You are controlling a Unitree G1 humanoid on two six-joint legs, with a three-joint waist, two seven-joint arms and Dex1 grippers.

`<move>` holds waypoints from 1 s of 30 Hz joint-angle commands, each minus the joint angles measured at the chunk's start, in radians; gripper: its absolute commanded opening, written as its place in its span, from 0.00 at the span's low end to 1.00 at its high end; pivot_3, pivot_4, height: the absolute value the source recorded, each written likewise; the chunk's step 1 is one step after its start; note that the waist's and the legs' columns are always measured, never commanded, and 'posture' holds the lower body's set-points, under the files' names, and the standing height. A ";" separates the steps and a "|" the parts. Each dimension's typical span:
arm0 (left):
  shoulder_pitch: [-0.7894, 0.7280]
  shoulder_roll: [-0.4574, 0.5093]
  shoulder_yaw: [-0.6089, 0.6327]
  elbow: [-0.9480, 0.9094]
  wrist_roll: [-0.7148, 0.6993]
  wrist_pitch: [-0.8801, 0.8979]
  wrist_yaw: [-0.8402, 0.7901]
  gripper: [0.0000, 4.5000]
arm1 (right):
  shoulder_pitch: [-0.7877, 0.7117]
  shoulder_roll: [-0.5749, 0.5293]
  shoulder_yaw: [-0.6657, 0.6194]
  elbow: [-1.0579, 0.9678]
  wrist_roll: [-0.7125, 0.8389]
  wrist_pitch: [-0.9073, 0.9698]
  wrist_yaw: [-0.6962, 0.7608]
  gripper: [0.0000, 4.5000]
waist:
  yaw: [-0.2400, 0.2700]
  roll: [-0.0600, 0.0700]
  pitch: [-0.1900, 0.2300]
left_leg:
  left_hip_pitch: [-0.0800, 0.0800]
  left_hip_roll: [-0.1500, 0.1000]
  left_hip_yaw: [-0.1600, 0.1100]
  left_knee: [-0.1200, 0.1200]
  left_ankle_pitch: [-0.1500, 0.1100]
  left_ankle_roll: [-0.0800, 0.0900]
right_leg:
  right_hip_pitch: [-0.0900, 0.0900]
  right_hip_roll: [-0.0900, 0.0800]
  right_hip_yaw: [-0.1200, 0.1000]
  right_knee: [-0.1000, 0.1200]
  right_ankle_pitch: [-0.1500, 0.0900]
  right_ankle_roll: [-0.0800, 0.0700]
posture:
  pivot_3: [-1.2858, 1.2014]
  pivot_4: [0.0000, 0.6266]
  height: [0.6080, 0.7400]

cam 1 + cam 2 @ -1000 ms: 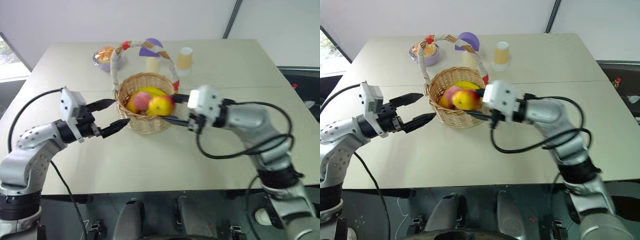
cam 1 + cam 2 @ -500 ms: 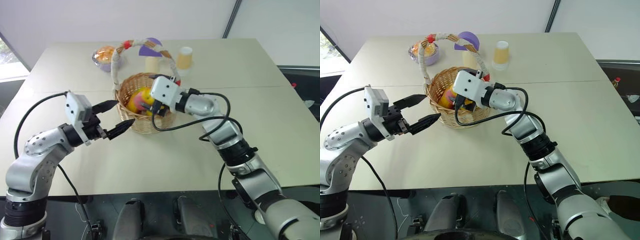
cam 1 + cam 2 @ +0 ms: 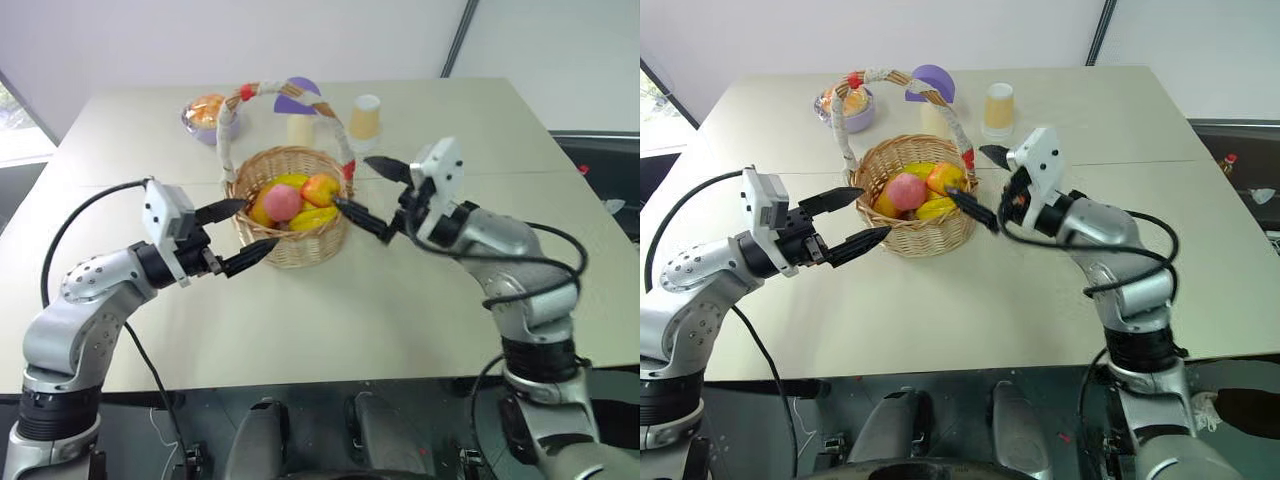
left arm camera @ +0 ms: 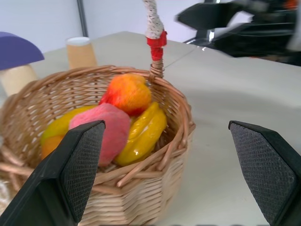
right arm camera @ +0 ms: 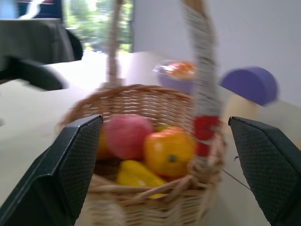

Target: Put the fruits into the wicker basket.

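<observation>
All the fruits (image 3: 295,198) now inside the wicker basket (image 3: 290,235), last one just released. Right gripper (image 3: 370,192) pulled back out to the basket's 3 o'clock, fingers spread, empty. Left gripper (image 3: 243,233) at 9 o'clock, fingers apart, empty.

Several fruits (image 3: 293,201) in upright wicker basket (image 3: 290,247)
</observation>
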State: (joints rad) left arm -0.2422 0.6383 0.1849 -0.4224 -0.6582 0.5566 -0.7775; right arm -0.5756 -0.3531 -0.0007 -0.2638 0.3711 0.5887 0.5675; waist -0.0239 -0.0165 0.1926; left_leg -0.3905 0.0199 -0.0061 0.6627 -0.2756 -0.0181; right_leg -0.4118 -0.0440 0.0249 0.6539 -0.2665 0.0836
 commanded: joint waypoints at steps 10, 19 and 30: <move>0.012 -0.023 0.004 -0.075 -0.036 0.009 0.042 1.00 | -0.157 0.132 -0.013 0.297 -0.058 -0.155 -0.092 0.61 | 0.007 0.000 0.000 | -0.002 0.000 0.000 0.000 0.000 0.000 | -0.001 -0.003 0.000 0.000 0.000 0.000 | 0.52 0.24 1.00; 0.014 -0.035 -0.024 -0.067 -0.043 -0.003 0.040 1.00 | -0.102 0.094 -0.029 0.180 -0.056 -0.128 -0.113 0.01 | 0.006 0.000 0.000 | -0.002 0.000 0.000 0.000 0.000 0.000 | -0.001 -0.003 0.000 0.000 0.000 0.000 | 0.52 0.24 1.00; -0.113 -0.065 -0.106 0.057 -0.017 -0.029 -0.039 1.00 | -0.010 -0.181 -0.363 0.136 -0.132 -0.155 -0.313 0.01 | 0.012 0.001 0.001 | -0.005 -0.004 0.000 0.000 0.000 0.001 | -0.001 -0.003 0.000 -0.004 0.000 0.000 | 0.52 0.24 1.00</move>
State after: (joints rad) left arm -0.3256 0.5791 0.0848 -0.3596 -0.6794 0.5552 -0.8040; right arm -0.5866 -0.5090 -0.3143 -0.1121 0.2553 0.4688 0.2863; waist -0.0116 -0.0157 0.1932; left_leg -0.3953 0.0160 -0.0059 0.6622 -0.2761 -0.0172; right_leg -0.4127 -0.0469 0.0247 0.6495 -0.2665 0.0839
